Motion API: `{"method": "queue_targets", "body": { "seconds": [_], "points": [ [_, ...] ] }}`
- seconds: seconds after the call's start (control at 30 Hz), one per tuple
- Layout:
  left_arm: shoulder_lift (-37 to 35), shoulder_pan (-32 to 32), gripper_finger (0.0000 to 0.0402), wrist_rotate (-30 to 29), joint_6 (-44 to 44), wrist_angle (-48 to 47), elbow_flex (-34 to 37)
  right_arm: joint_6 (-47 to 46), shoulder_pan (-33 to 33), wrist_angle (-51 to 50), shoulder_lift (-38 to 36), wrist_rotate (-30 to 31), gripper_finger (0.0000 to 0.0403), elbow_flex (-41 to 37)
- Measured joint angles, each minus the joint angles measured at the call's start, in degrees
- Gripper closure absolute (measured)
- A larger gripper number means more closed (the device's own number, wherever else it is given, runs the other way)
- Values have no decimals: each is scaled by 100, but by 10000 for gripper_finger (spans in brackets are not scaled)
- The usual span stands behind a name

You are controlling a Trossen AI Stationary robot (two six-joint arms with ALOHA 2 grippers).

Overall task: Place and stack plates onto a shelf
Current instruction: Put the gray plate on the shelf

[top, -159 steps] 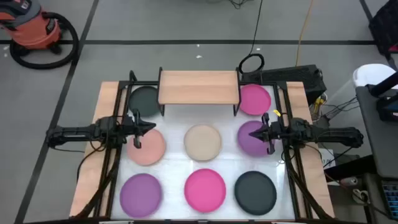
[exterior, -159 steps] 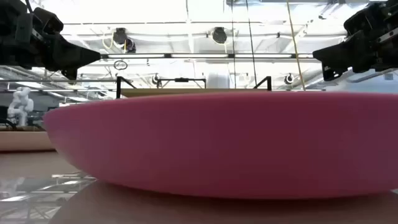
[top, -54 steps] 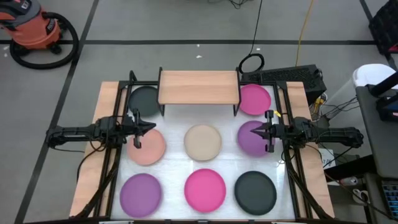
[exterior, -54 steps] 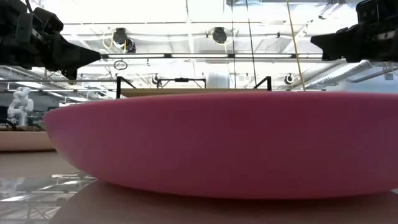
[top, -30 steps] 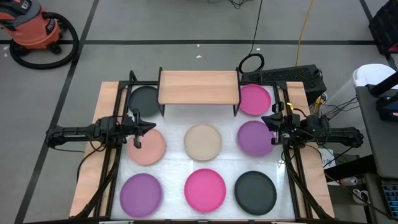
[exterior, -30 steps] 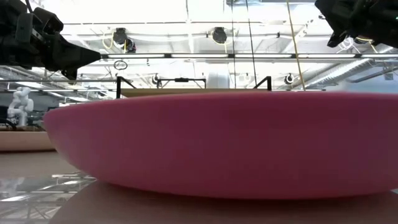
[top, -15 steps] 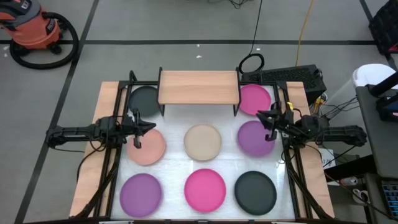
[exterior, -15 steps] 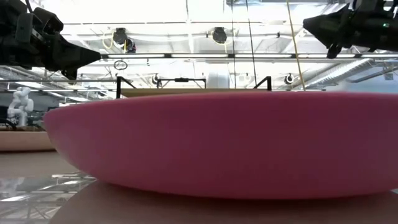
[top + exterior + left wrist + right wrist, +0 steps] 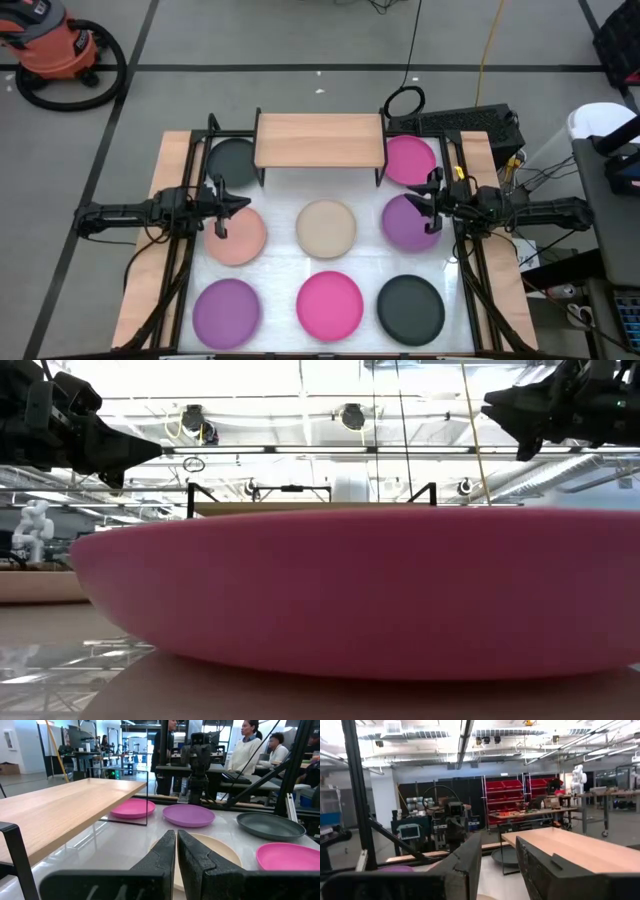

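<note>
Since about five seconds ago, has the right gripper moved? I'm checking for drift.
Yes. The right gripper has shifted toward the shelf, from the purple plate's middle to its far edge.

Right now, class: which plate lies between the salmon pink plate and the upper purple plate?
The beige plate, seen in the high view, between the salmon pink plate and the purple plate.

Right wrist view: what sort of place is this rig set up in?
Most likely a robotics lab or workshop. Red parts bins fill racks along the far wall, workbenches stand to one side under open ceiling lights, and a white robot arm stands at the back.
</note>
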State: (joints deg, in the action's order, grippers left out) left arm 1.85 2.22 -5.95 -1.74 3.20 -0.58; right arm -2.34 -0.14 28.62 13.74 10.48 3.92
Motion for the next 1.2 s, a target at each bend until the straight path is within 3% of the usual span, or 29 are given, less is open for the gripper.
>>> {"method": "queue_targets", "body": {
  "seconds": [0.17,0.4,0.6,0.77,0.93,1.2],
  "points": [
    [2,0,378,-1,-1,0,-1,322,0,-163,240,448,296,2],
    [1,0,378,1,-1,0,-2,473,-13,-268,638,600,296,52],
    [-1,1,378,1,1,0,-2,535,74,-1481,1094,526,296,1074],
    [0,2,378,0,-1,0,-1,623,534,-2109,1839,512,296,1989],
    [0,1,378,0,1,0,-1,636,871,-2516,2593,1043,296,2266],
    [-1,1,378,-1,1,-2,-2,520,1081,-2487,3568,1049,296,2476]
  ]
}}
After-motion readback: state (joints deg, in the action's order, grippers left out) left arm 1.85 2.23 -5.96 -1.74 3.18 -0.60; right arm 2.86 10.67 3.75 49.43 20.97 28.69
